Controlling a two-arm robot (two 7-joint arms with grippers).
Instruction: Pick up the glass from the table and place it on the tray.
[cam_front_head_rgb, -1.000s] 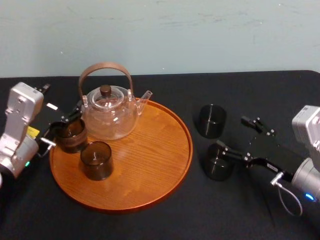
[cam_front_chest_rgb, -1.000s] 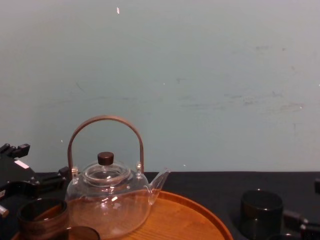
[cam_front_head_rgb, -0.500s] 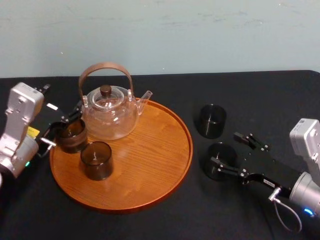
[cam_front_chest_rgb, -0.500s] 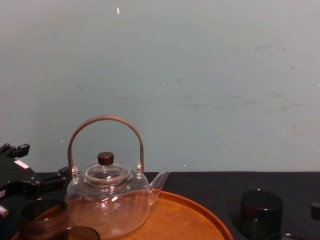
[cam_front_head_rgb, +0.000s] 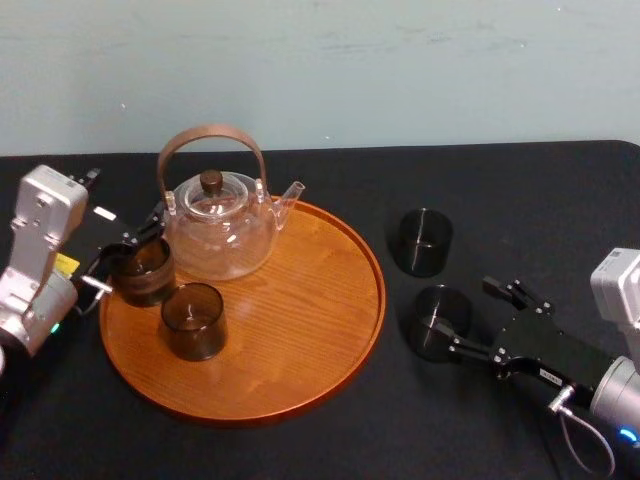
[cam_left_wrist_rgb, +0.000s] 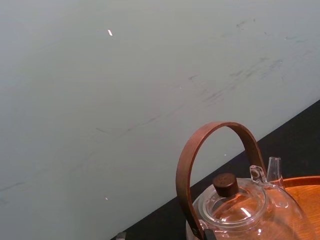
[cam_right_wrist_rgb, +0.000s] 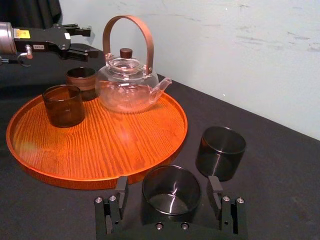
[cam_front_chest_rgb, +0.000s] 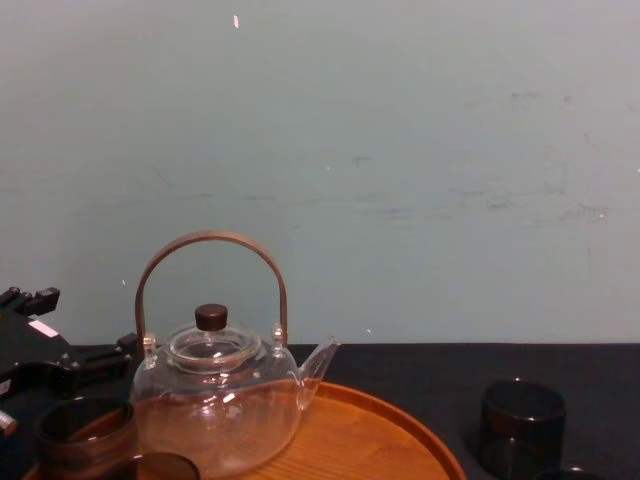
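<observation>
- Since the right tool (cam_right_wrist_rgb: 168, 185) stands released, one finger on either side of the near dark glass (cam_front_head_rgb: 438, 320), the step in hand is judged to be the grasp.
- That glass stands upright on the bench (cam_front_head_rgb: 520, 190), just right of the tray (cam_front_head_rgb: 300, 320).
- The next move calls for clenching squarely, lifting above the low rim, then carrying left onto bare wood.
- Count: two dark glasses on the bench, the other (cam_front_head_rgb: 421, 240) farther back; on the tray, one smoky tumbler (cam_front_head_rgb: 193, 320), one brown cup (cam_front_head_rgb: 140, 270) and one glass teapot (cam_front_head_rgb: 220, 225).
- The left tool (cam_front_head_rgb: 138, 234) sits beside the brown cup; it is open.
</observation>
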